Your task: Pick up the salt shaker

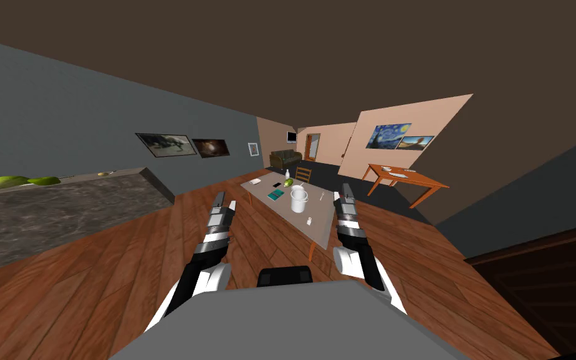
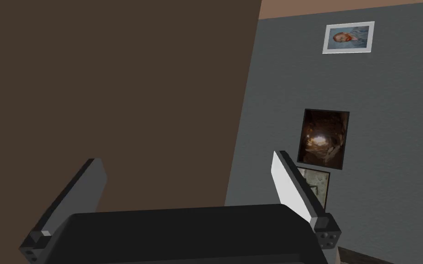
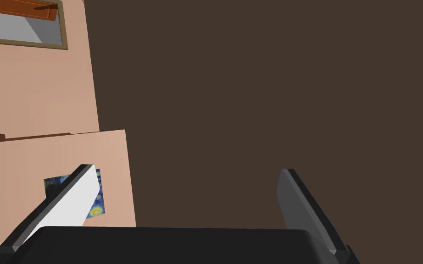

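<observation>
Salt shaker (image 1: 310, 220) — small, white, seemingly upright — on table (image 1: 319, 232).

White-and-black arms (image 1: 217, 231) end in dark boxes (thin grey blade fingers (image 2: 288, 188)).

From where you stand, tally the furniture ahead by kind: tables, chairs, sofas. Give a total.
Tables: 2 (grey table, orange table)
Chair: 1
Sofa: 1
Total: 4
</observation>
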